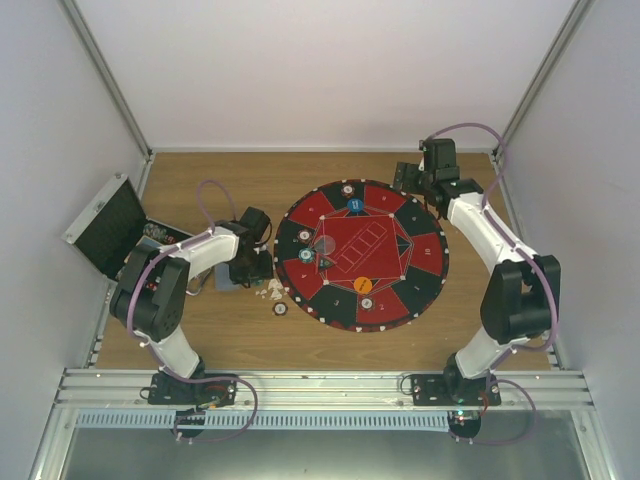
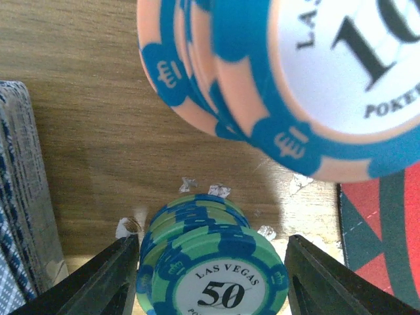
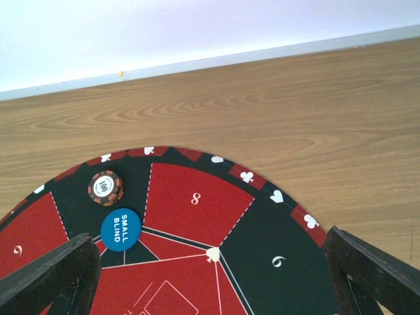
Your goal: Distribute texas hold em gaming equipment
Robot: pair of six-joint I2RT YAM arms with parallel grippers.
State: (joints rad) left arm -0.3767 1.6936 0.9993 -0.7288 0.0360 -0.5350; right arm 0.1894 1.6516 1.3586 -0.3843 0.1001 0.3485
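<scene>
While left gripper (image 2: 211, 252) sits open around round striped-edge green chip stack (image 2: 213, 282), right gripper (image 3: 209, 249) gapes empty above red-black mat (image 3: 197, 197).

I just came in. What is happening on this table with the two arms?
Poker gear is being dealt out onto the round mat. The left gripper is down beside the mat, its open fingers either side of a stack of green 50 chips, not closed on it; orange-and-blue 10 chips and the card deck are close by. The right gripper, open and empty, hovers over the mat's far edge, where a dark red chip and the blue Small Blind disc already lie.
</scene>
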